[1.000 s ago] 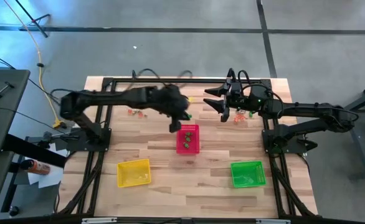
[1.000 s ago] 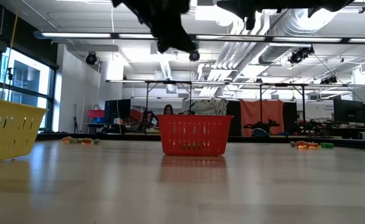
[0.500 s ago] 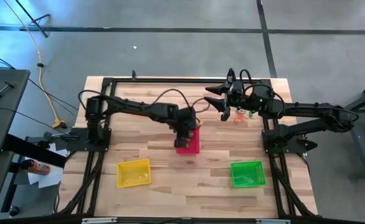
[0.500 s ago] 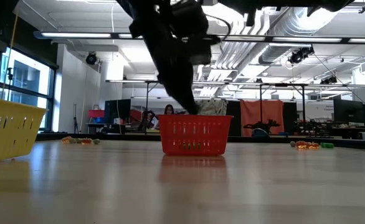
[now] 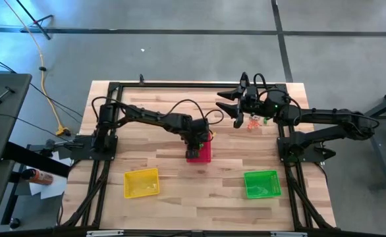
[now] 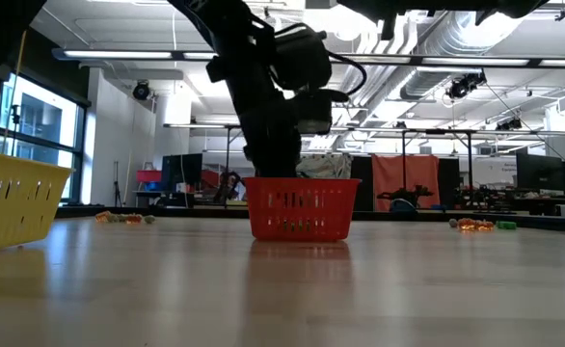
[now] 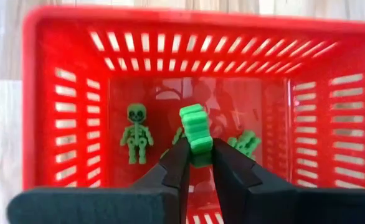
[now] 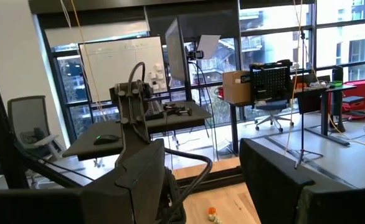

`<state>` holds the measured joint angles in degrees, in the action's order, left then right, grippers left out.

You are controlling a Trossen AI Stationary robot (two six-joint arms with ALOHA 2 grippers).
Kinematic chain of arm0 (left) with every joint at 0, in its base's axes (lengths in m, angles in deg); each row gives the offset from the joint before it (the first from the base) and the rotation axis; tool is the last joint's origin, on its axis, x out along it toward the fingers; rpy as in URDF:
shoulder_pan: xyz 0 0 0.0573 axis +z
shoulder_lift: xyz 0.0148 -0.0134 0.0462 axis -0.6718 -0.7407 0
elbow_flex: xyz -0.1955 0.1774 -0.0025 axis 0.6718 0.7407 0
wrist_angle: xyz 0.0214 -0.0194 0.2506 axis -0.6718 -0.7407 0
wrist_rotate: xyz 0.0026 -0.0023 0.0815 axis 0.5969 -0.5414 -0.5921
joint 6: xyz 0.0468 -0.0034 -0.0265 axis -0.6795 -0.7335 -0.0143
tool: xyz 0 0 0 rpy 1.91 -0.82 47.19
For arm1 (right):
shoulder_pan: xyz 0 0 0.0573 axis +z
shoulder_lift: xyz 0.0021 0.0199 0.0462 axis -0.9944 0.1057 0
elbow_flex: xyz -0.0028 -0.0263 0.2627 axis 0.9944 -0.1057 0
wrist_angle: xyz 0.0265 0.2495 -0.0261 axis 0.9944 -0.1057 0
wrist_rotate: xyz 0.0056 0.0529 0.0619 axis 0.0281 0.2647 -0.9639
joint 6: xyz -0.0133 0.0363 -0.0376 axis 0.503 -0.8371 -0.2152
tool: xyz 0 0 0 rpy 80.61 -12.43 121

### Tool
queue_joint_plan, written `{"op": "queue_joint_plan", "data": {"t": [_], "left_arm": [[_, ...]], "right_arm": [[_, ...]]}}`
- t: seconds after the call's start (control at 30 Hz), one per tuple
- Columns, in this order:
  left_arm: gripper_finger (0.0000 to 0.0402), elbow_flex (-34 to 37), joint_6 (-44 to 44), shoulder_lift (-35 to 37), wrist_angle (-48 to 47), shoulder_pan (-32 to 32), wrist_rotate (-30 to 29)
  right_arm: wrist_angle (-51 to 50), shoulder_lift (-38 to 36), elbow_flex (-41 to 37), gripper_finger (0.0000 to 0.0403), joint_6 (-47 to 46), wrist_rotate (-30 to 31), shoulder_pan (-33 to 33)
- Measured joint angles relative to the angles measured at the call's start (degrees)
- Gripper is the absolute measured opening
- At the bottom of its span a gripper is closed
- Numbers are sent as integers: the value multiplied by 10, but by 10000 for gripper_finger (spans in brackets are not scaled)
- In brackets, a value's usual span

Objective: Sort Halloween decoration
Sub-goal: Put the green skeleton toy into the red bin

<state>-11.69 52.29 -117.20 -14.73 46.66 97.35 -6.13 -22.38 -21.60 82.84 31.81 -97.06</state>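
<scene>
Since 1.0 s ago your left gripper (image 7: 195,163) has dropped over the red basket (image 5: 201,155), pinching a green trinket (image 7: 195,129) by its lower end. It looks light, rigid and slick; 3 green figures (image 7: 136,134) lie below. Your right gripper (image 5: 233,108) hovers spread apart above far-right trinkets (image 5: 253,122).

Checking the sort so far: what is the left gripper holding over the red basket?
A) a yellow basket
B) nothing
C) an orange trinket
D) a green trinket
D: in the left wrist view the left gripper is shut on a green trinket above the red basket, where a green skeleton already lies.
</scene>
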Motion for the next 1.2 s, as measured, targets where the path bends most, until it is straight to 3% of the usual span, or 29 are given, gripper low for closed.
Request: {"op": "queue_joint_plan", "data": {"t": [0.23, 0.5, 0.67, 0.83, 1.0, 1.2], "left_arm": [[77, 0, -4, 3, 21, 1, 0], [159, 0, 2, 19, -9, 6, 1], [186, 0, 11, 91, -70, 39, 0], [184, 5, 51, 209, -72, 84, 0], [166, 62, 57, 352, 55, 107, 0], [131, 220, 96, 500, 290, 103, 3]], "right_arm": [[3, 0, 0, 202, 0, 0, 0], [6, 0, 0, 202, 0, 0, 0], [24, 0, 0, 202, 0, 0, 0], [38, 0, 0, 202, 10, 9, 0], [39, 0, 0, 202, 10, 22, 0], [38, 0, 0, 202, 10, 22, 0]]}}
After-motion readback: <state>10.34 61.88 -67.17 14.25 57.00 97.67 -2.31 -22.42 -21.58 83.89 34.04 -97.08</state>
